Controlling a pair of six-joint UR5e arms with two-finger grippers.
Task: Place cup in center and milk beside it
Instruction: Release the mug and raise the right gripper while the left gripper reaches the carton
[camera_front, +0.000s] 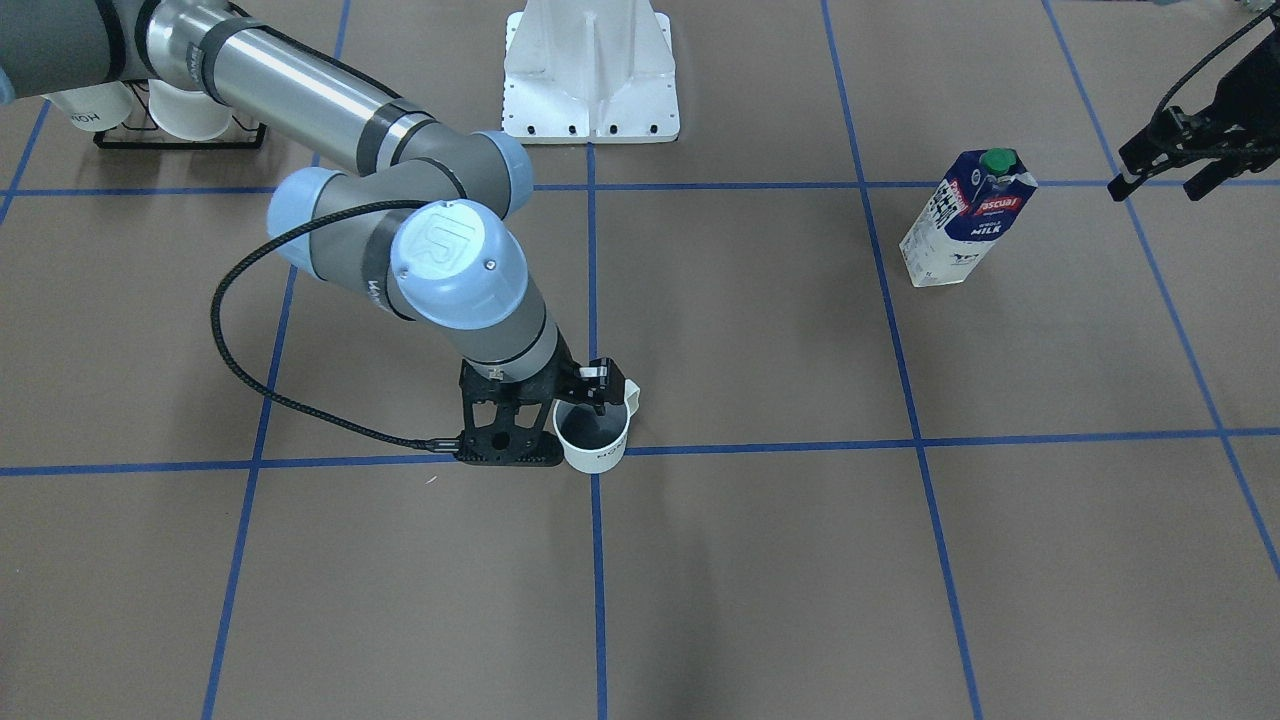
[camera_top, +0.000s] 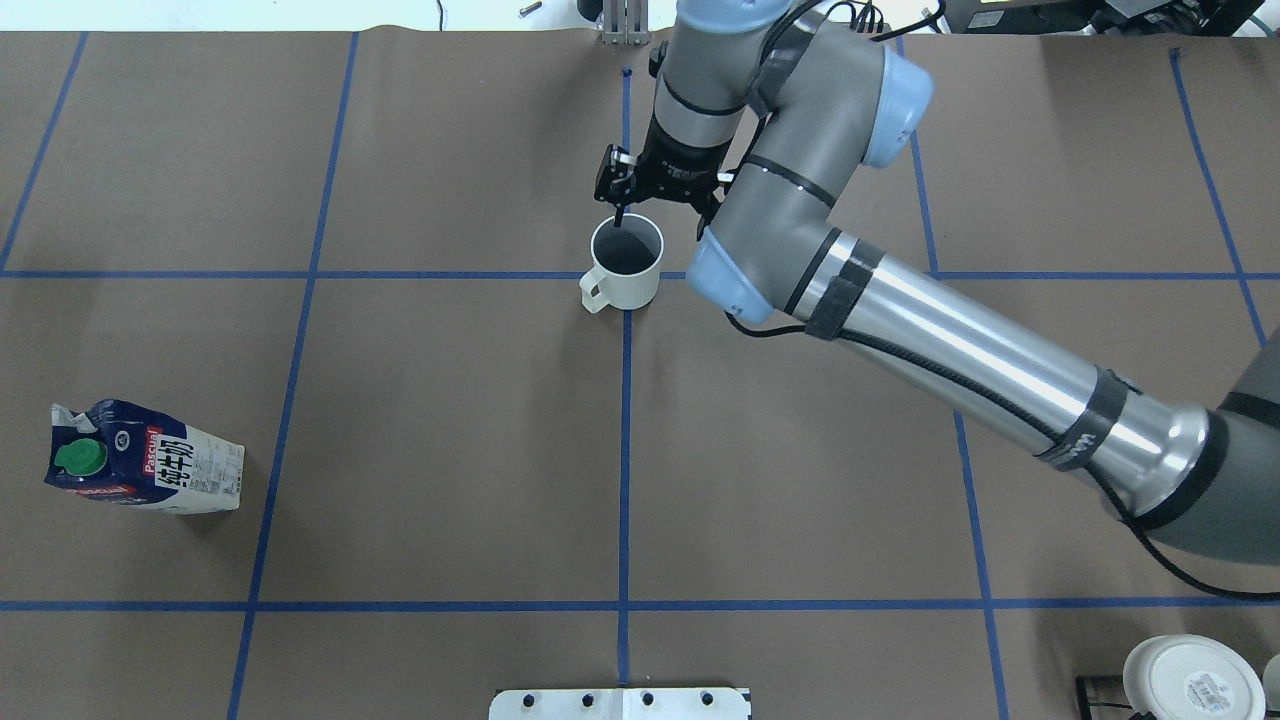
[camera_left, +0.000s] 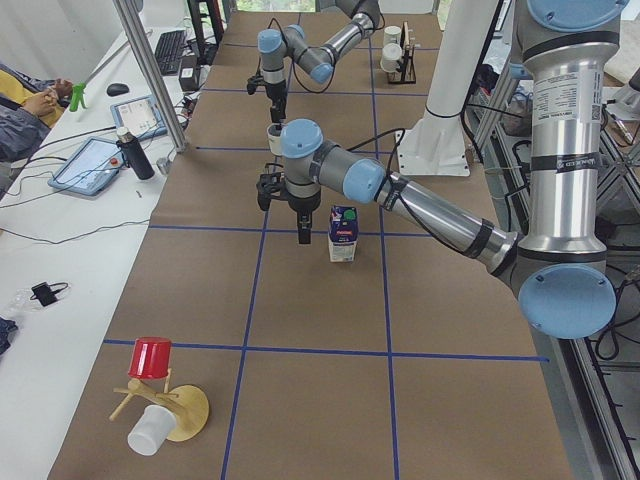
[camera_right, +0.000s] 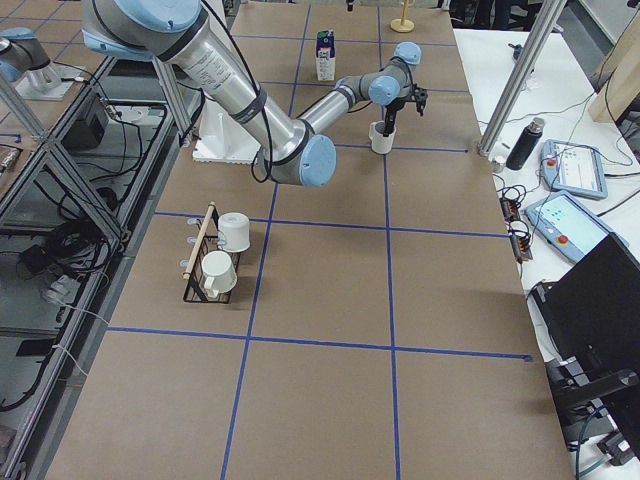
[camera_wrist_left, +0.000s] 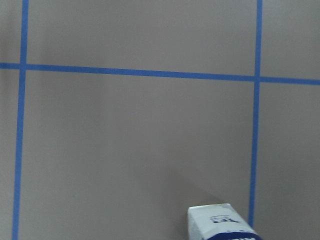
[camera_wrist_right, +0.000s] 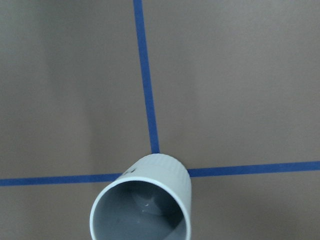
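"Pascual" brand on the milk (camera_top: 145, 470)

**Lighting:** bright, even and white-toned, coming from overhead.

**Shadows:** soft and faint on the brown table (camera_front: 750, 560). A blurred grey patch lies beside the milk carton (camera_top: 150, 470), and a dark streak runs from it in the left wrist view.

**Glare:** long white highlights along the bare metal tube of the right arm (camera_top: 960, 350).

**Focus:** both table-wide views are sharp. The side views are smaller, and far items in them are hard to read. In the right wrist view the cup (camera_wrist_right: 142, 205) is close to the lens, slightly soft, and cut by the lower edge.

**Distortion:** upright posts (camera_left: 150, 75) lean mildly in the side views.
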